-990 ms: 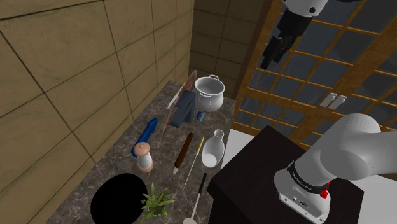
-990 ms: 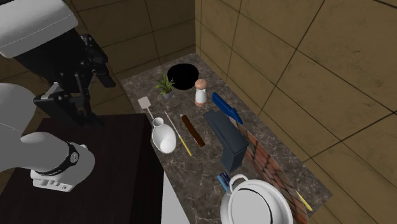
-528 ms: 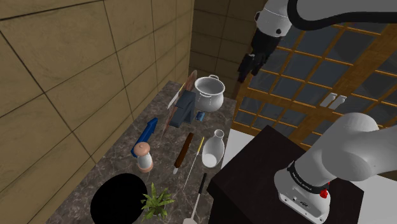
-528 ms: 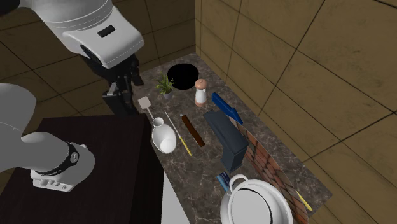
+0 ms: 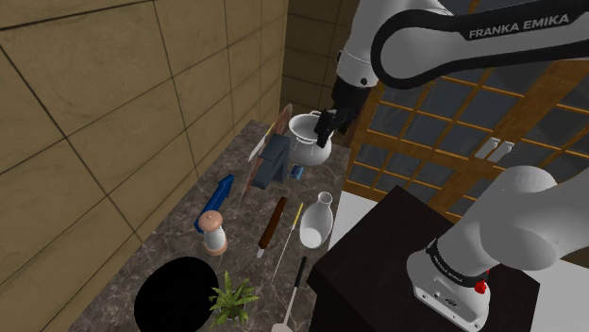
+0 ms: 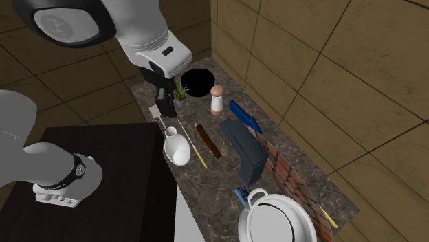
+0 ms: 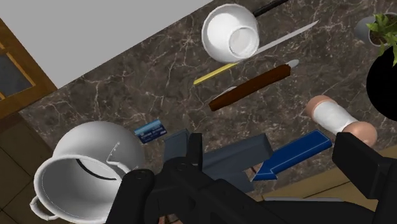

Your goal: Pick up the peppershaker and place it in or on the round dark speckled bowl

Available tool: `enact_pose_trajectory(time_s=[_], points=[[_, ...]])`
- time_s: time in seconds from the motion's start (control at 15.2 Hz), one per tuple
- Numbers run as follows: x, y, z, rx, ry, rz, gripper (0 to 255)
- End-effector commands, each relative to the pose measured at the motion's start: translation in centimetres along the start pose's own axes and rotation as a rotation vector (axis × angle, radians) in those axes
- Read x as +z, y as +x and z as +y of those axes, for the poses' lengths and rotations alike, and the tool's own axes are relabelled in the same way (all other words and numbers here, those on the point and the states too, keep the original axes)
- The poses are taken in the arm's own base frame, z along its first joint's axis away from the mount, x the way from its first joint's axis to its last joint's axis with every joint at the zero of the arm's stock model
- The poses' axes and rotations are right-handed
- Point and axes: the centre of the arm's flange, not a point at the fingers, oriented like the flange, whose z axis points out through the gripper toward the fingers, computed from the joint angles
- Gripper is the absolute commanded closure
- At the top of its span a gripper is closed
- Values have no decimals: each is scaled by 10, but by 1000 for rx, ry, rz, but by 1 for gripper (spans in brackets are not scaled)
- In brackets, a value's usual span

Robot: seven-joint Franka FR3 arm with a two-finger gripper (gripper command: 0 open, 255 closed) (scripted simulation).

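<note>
The pepper shaker (image 5: pixel 215 233) (image 6: pixel 217 100) (image 7: pixel 331 118), pale pink with a white band, stands upright on the dark marble counter. Right beside it lies the round bowl (image 5: pixel 176 294) (image 6: pixel 197 82) (image 7: pixel 385 83), drawn as a flat black disc. My black gripper (image 5: pixel 326 127) (image 6: pixel 163 103) (image 7: pixel 277 159) hangs high above the counter, open with nothing between its fingers. In the shoulder view it shows in front of the white pot, far from the shaker. The wrist view has the shaker just beyond the right finger (image 7: pixel 366 165).
On the counter are a white pot (image 5: pixel 310 140) (image 7: pixel 89 165), a grey box (image 5: pixel 276 158) (image 7: pixel 238 159), a blue object (image 5: pixel 217 198) (image 7: pixel 296 154), a brown-handled knife (image 5: pixel 272 224), a white vase (image 5: pixel 316 222) (image 7: pixel 230 35), a small plant (image 5: pixel 231 300) (image 6: pixel 179 91) and a spatula (image 6: pixel 157 111). Tiled walls border the counter.
The arm has swung down from high up. In the shoulder view the gripper moved down and left to the pot; in the second exterior view it moved right toward the plant.
</note>
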Motion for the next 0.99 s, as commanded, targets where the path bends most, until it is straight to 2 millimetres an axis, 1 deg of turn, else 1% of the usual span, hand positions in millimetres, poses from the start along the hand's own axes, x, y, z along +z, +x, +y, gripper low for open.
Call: enact_pose_trajectory(time_s=[0.0, 0.92], points=[[20, 13, -16, -7, 9, -2, 0], [146, 81, -127, -57, 62, -18, 0]])
